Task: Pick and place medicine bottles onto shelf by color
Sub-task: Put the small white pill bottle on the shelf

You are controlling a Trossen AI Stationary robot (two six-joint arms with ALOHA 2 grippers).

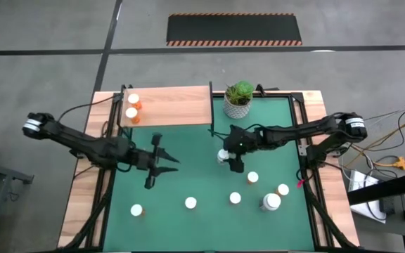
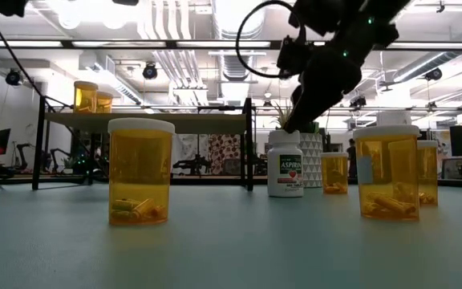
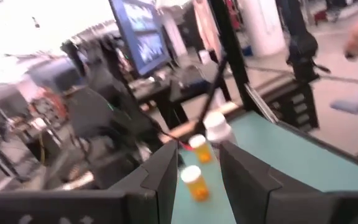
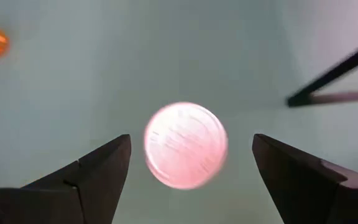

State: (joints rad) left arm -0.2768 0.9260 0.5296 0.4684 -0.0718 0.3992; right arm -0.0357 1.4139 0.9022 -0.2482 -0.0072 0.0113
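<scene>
A white aspirin bottle (image 2: 285,164) with a white cap (image 4: 185,145) stands upright on the green mat (image 1: 188,169), right of centre. My right gripper (image 1: 229,160) hovers just above it, pointing down and open, with a finger on either side of the cap and clear of it. My left gripper (image 1: 167,161) is open and empty over the mat's left half, below the shelf. The wooden shelf (image 1: 167,105) stands at the far left and carries two orange bottles (image 1: 132,107). Several orange bottles (image 1: 190,203) and one wider white-capped bottle (image 1: 271,202) stand along the mat's near part.
A green plant in a white pot (image 1: 238,98) stands at the far edge, right of the shelf and close behind my right gripper. The shelf's black posts (image 2: 249,144) stand near the aspirin bottle. Bare mat lies between the two grippers.
</scene>
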